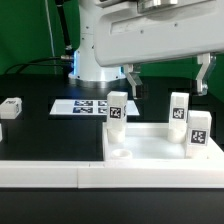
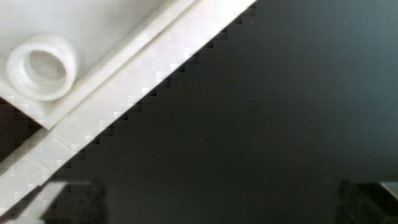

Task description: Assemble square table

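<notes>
The white square tabletop (image 1: 150,146) lies at the front, with a round corner socket (image 1: 120,155) showing. Three tagged white legs stand upright on or at it: one (image 1: 117,108) at its back left corner, one (image 1: 179,108) at the back, one (image 1: 198,131) on the exterior view's right. Another leg (image 1: 10,108) lies far to the exterior view's left. My gripper (image 1: 168,82) hangs open and empty above the black table, beside the tabletop. In the wrist view the gripper (image 2: 222,205) is open over black table, with the tabletop's rim (image 2: 134,75) and a socket (image 2: 39,68) beside it.
The marker board (image 1: 82,105) lies flat behind the tabletop. A long white rail (image 1: 45,172) runs along the table's front edge. The robot base (image 1: 85,55) stands at the back, before a green wall.
</notes>
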Controlling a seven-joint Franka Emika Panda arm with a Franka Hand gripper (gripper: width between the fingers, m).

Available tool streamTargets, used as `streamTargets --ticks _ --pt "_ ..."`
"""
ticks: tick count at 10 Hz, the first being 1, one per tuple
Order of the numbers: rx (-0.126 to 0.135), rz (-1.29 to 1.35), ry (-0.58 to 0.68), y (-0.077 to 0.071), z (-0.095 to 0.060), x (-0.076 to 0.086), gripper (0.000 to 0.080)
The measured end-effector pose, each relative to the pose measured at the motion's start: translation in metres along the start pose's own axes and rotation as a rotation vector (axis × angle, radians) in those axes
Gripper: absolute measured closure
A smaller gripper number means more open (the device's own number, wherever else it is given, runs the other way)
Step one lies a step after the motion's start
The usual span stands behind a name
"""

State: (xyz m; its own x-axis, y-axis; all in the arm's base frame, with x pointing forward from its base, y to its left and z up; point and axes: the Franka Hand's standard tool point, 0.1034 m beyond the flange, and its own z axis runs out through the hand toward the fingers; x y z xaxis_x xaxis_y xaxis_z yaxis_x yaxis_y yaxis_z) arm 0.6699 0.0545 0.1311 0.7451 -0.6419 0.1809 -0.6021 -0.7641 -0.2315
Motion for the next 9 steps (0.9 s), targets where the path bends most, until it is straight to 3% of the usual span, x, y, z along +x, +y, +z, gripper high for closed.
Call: streamTargets --ticks 9 --pt "0.000 0.000 0.000 0.0000 0.0000 0.0000 0.0150"
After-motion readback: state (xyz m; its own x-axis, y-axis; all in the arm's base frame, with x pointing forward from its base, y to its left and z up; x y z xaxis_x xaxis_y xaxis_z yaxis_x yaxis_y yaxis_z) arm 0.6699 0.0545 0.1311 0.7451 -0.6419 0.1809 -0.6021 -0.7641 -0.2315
